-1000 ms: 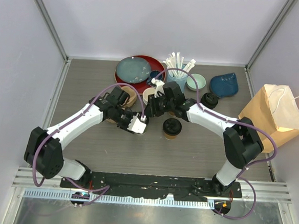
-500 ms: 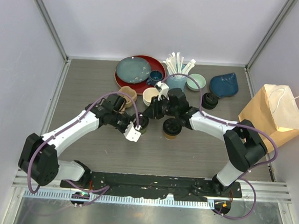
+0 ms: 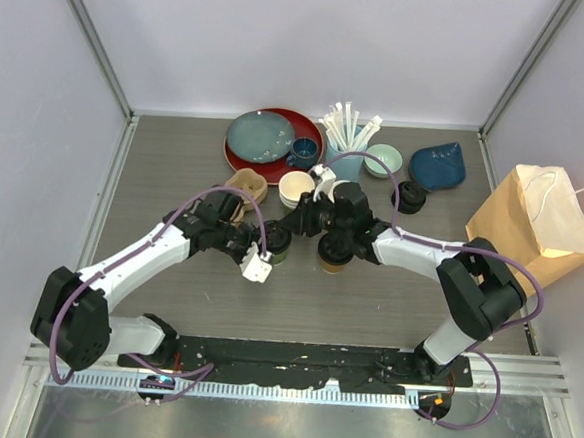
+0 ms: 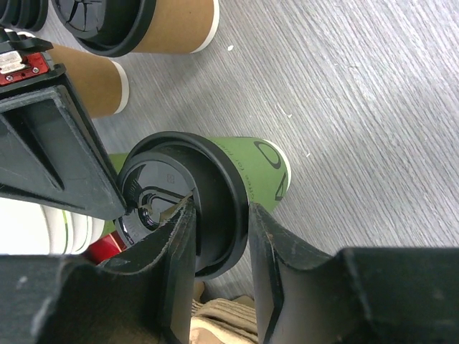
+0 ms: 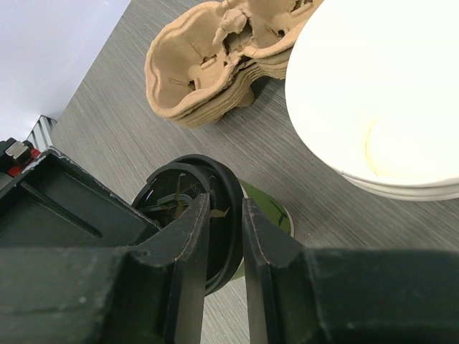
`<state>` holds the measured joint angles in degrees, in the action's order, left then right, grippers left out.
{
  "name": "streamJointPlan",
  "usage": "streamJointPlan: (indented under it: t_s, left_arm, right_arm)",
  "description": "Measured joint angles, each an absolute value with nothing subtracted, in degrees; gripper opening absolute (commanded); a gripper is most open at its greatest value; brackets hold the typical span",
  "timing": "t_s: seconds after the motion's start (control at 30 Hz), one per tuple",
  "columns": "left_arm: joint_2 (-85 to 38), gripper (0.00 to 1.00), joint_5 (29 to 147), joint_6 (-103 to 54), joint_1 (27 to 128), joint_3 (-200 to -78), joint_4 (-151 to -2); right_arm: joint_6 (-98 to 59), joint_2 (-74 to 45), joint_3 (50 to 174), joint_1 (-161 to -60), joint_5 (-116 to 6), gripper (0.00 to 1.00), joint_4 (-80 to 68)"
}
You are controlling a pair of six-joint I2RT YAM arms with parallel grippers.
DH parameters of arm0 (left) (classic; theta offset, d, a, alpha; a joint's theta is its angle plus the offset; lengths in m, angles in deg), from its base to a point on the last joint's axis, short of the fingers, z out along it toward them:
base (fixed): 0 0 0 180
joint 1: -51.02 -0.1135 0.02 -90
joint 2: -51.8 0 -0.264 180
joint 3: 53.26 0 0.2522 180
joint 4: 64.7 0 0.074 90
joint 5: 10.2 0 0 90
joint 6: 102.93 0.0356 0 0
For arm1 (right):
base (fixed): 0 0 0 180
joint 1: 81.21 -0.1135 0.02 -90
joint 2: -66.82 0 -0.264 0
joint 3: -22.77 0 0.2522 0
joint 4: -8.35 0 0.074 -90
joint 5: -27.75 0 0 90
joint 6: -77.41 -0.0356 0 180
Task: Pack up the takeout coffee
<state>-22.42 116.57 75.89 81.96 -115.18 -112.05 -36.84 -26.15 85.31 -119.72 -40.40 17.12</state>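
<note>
The green-sided cup (image 3: 276, 246) with its black lid (image 4: 179, 193) stands mid-table. The brown-sided lidded cup (image 3: 336, 250) stands just right of it, apart. My left gripper (image 3: 263, 252) comes at the green cup from the left and is shut across the lid's rim (image 4: 222, 215), one finger on the lid top, one outside. My right gripper (image 3: 292, 228) comes from the far right and is shut on the same lid's rim (image 5: 226, 204). The green cup wall shows below the lid (image 5: 267, 206). The brown cup also shows in the left wrist view (image 4: 176, 25).
A stack of cardboard cup carriers (image 3: 244, 188) and a stack of cream paper cups lie just behind the cups. A red tray (image 3: 238, 165), a blue cup of straws (image 3: 346, 161), small dishes, black lids (image 3: 409, 197) and a brown paper bag (image 3: 534, 221) lie beyond and right.
Both grippers have turned a little and closed on the green cup from opposite sides. The brown cup has not moved.
</note>
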Motion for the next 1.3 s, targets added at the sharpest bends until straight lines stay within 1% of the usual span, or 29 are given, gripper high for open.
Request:
streamJointPlan:
  t_s: [0.1,0.27,0.33,0.67,0.87,0.93,1.07,1.13,1.17,1.2,1.23,1.27,1.3]
  left_arm:
    - [-22.3,0.43,117.3,75.6,82.0,-115.4,-111.7]
    - [-22.6,0.51,118.5,72.5,82.0,-117.3,-113.9]
    - [-22.6,0.52,118.5,70.4,82.1,-118.2,-115.3]
    - [-21.6,0.64,118.7,66.5,82.3,-120.4,-121.8]
    - [-20.9,0.67,118.8,63.7,82.2,-121.7,-121.6]
    - [-20.8,0.69,118.8,63.8,82.2,-122.5,-121.7]
    - [-20.5,0.69,118.9,65.8,82.2,-123.9,-124.9]
    - [-19.9,0.66,118.9,67.1,82.2,-123.9,-127.3]
    - [-19.5,0.63,118.9,67.5,82.3,-123.9,-128.4]
    - [-19.1,0.59,118.9,67.6,82.2,-123.9,-129.4]
    - [-18.5,0.50,118.9,67.6,82.3,-123.9,-130.2]
    - [-17.9,0.46,118.9,67.5,82.2,-123.9,-130.8]
    - [-17.1,0.42,118.9,67.2,82.2,-123.9,-131.4]
  right_arm:
    - [-36.9,-26.0,85.6,-119.9,-40.6,0.16,16.6]
    - [-35.9,-25.9,88.9,-120.7,-41.9,0.26,10.6]
    - [-35.6,-25.6,89.5,-120.9,-42.0,0.28,8.7]
    - [-35.2,-24.7,92.7,-122.6,-41.9,0.38,0.0]
    - [-34.4,-24.7,94.9,-123.3,-41.8,0.45,-5.6]
    - [-33.8,-24.7,95.9,-123.3,-41.8,0.49,-7.3]
    - [-33.3,-24.7,97.2,-123.3,-41.8,0.53,-8.9]
    - [-33.2,-24.7,97.8,-123.3,-41.8,0.53,-9.4]
    - [-33.3,-24.7,98.0,-123.3,-41.8,0.50,-9.5]
    - [-33.3,-24.7,98.1,-123.2,-41.8,0.47,-9.6]
    - [-33.5,-24.7,98.3,-123.0,-41.8,0.43,-9.7]
    - [-33.6,-24.7,98.3,-122.9,-41.8,0.38,-9.8]
    - [-33.8,-24.6,98.4,-122.7,-41.8,0.35,-9.9]
